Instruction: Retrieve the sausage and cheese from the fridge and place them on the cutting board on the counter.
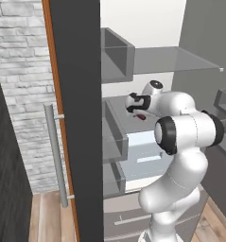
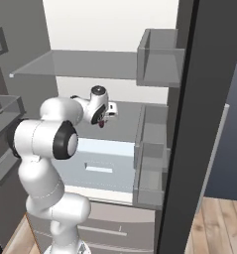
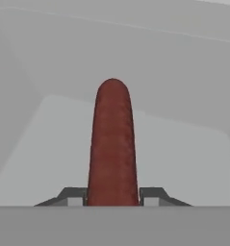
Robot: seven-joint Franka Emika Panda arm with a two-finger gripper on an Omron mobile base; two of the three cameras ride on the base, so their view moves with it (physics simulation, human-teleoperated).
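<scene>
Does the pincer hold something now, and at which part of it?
Yes: the pincer holds the sausage at one end, a finger on each side.

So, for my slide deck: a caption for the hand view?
Pincer shut on the slim dark red-brown sausage over a grey fridge shelf.

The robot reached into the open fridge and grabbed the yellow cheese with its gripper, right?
Not quite. The gripper is inside the open fridge, but it is shut on the dark red-brown sausage, not yellow cheese. The hand view shows the sausage sticking out between the two fingertips.
</scene>
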